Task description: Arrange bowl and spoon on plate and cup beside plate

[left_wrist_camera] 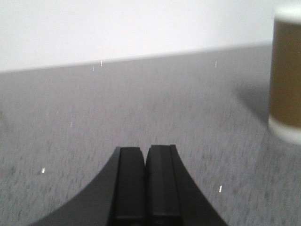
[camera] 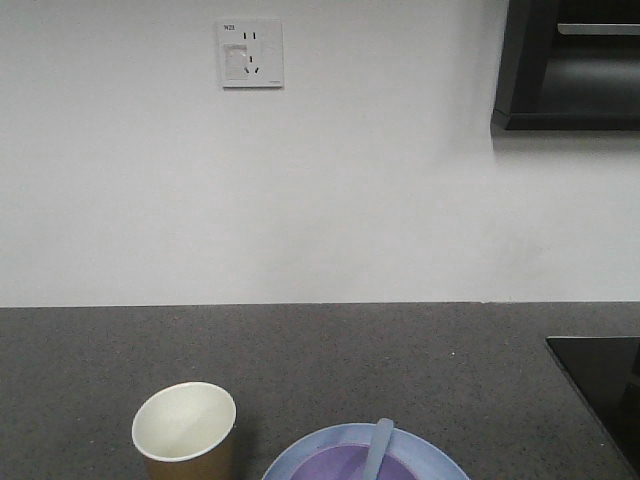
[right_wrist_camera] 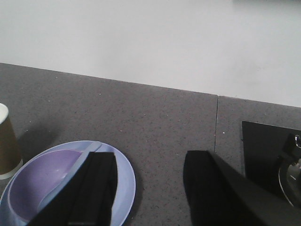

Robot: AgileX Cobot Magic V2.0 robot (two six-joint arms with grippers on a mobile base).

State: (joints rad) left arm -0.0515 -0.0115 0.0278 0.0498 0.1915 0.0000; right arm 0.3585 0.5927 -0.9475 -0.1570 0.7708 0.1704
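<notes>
Evidently front view: cup (camera: 184,430) stands on counter (camera: 330,365) at 9 o'clock of plate (camera: 300,456), bowl (camera: 335,466) seated on it, spoon (camera: 379,451) inside; arrangement looks complete. Left wrist: left claw (left_wrist_camera: 146,160) clenched, empty. Right wrist: right claw (right_wrist_camera: 150,181) released, clear of the dishes

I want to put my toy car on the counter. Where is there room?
There is bare grey counter behind the paper cup and the light-blue plate, up to the white wall, and also between the plate and the black panel on the right. The front is crowded: cup, and plate carrying the purple bowl and spoon.
</notes>
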